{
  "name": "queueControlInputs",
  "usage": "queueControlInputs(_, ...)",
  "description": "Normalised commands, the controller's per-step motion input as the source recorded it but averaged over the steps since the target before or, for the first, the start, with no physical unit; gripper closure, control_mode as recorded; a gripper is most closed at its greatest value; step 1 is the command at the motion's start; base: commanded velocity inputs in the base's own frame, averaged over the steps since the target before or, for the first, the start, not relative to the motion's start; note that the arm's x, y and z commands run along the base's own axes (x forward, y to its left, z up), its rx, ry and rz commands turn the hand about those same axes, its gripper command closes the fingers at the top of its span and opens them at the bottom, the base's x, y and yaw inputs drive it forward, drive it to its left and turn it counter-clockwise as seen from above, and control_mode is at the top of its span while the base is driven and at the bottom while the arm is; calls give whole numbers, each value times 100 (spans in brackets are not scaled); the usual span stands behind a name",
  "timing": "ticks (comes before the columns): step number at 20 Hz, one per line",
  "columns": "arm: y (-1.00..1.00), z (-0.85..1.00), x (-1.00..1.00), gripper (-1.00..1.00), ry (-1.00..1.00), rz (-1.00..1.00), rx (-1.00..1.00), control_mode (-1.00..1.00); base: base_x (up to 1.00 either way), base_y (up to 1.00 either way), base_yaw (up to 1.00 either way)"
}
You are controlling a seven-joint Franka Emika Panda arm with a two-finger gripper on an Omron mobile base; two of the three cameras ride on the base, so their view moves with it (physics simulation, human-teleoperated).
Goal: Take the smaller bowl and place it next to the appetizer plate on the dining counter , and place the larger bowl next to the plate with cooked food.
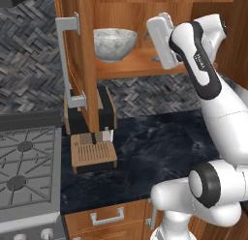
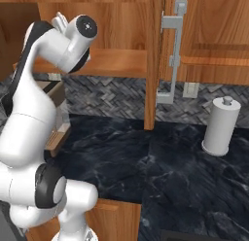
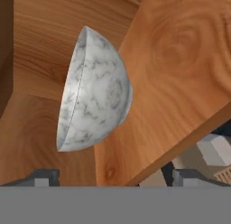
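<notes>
Your wide, deep grey-white marbled stone-look bowl point(image 1: 115, 43) sits upright on the wooden cabinet shelf point(image 1: 140, 64). Your jaws stand wide, empty, just beside the bowl, apart from it.

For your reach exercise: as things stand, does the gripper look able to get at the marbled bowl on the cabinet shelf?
Probably yes. The cabinet door stands open, the marbled bowl sits alone on the shelf, and the open gripper faces it with nothing between.
</notes>
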Motion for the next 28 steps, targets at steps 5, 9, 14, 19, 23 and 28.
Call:
queueControlInputs(5, 16, 30, 46, -100, 0, -3, 0, -100, 0, 0, 0)
queueControlInputs(9, 10, 0, 44, -100, 1, -2, -1, -100, 0, 0, 0)
queueControlInputs(14, 5, -15, 24, -100, 0, -1, -1, -100, 0, 0, 0)
queueControlInputs(19, 8, -3, 38, -100, 0, -1, 0, -100, 0, 0, 0)
queueControlInputs(23, 10, -19, 44, -100, 0, -2, -1, -100, 0, 0, 0)
queueControlInputs(28, 7, -8, 33, -100, 0, -2, -1, -100, 0, 0, 0)
